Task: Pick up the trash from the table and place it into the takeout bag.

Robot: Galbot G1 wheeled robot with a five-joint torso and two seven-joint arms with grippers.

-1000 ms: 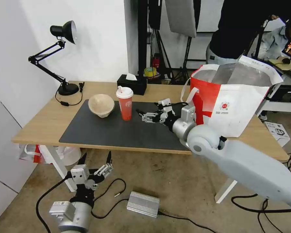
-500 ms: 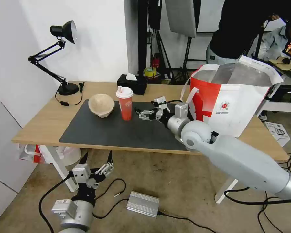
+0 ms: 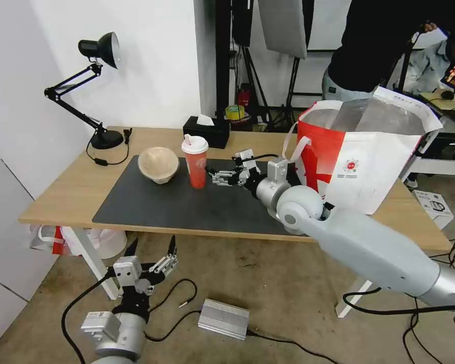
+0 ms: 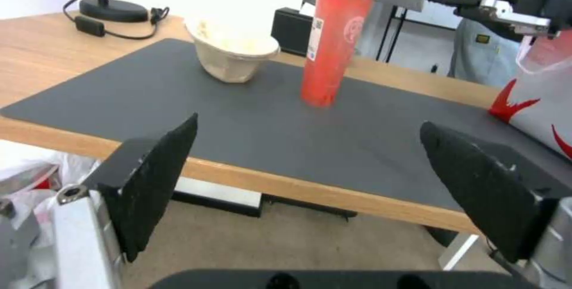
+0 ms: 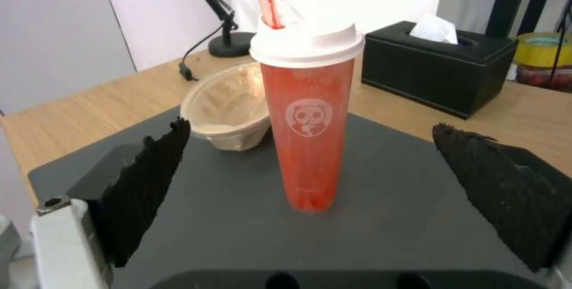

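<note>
Right gripper level over the dark mat on the bench, jaws spread wide and holding nothing, fingertips just beside the red cup but not touching it. The cup lies straight ahead of the gripper, centred between the two pads in the right wrist view, so the approach line runs horizontally from the bag side toward the cup. Its long axis is vertical: it stands upright on its base, white lid and straw uppermost, square to the reach. The beige pulp bowl sits just beyond the cup, upright on the mat. The takeout bag stands open behind the right arm. Left gripper is held open in front of the bench edge, above table height, well apart; the right arm is judged the nearer.
</note>
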